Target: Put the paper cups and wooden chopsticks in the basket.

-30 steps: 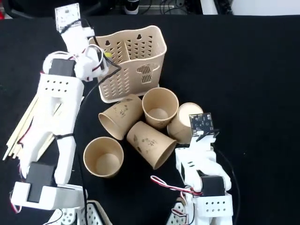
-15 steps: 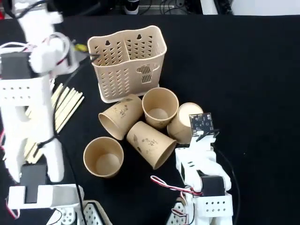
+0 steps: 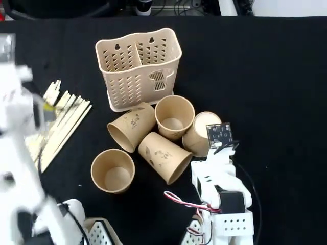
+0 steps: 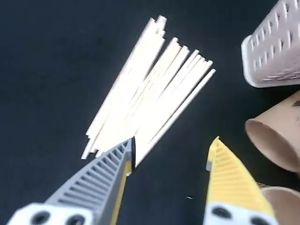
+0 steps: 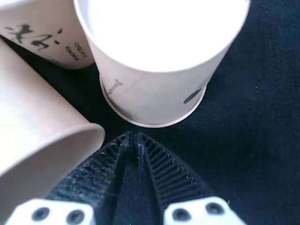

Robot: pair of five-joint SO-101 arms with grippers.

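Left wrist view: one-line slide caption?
Open left gripper over the wooden chopsticks on the black table, basket and a tipped paper cup nearby.

A black table (image 3: 271,71) spreads across the scene, with dark cables (image 3: 173,8) bunched along its far edge and 1 white surface (image 3: 291,7) beyond the far right corner.

Legible text, numbers and signs: none.
Dark printed marks stand on the side walls of one tipped paper cup (image 3: 134,124) and its tipped neighbour (image 3: 162,154); fainter marks on a third cup (image 5: 154,91); none can be read.
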